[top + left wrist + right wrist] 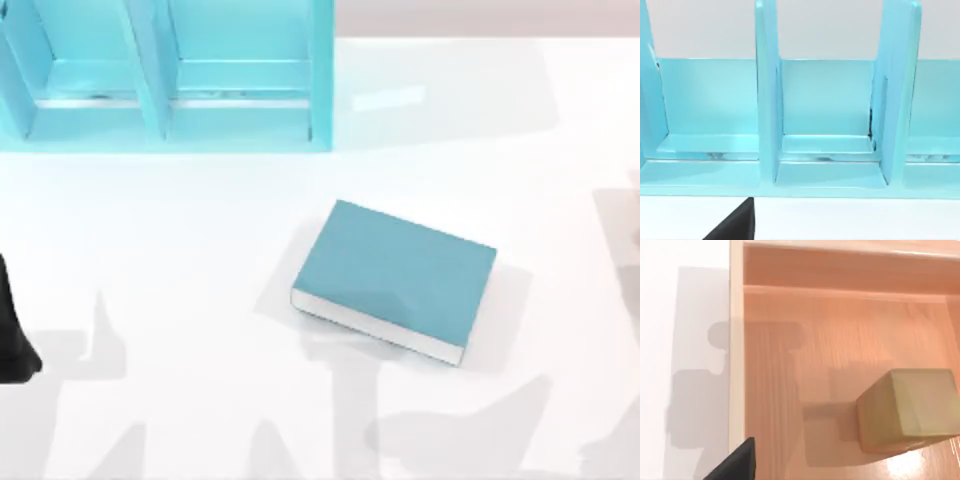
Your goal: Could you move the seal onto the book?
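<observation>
While behind book [393, 277], shelf unit [165, 75].

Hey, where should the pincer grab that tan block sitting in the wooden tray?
Probably from above, closing on two opposite flat sides of the seal. It stands upright on the wooden tray floor, clear of the tray wall, with a flat top and straight edges.
</observation>
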{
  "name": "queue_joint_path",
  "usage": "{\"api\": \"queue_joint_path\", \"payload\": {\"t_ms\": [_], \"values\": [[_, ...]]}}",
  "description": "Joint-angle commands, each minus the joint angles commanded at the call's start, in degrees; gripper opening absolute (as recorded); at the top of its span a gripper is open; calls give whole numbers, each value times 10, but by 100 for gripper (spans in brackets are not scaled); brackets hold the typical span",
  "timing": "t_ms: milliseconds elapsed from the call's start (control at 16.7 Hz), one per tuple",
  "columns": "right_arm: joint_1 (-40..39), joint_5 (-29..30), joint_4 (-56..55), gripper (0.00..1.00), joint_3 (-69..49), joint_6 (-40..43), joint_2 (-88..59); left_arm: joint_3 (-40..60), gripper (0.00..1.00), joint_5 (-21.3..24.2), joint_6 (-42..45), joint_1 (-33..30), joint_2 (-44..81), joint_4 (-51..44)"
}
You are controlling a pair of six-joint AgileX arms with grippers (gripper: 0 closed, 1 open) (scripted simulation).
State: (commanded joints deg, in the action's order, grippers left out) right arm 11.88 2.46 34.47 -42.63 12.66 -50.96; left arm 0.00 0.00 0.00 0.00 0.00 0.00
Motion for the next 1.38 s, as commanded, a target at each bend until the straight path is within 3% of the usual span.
{"api": "queue_joint_path", "payload": {"t_ms": [420, 720, 960, 1380], "values": [[77, 1, 242, 100, -312, 64, -356, 0, 100, 0, 0, 0, 0, 0], [113, -13, 360, 100, -461, 97, -529, 0, 100, 0, 0, 0, 0, 0], [123, -24, 395, 100, -509, 107, -582, 0, 100, 0, 0, 0, 0, 0], [122, -24, 372, 100, -489, 106, -588, 0, 100, 0, 0, 0, 0, 0]]}}
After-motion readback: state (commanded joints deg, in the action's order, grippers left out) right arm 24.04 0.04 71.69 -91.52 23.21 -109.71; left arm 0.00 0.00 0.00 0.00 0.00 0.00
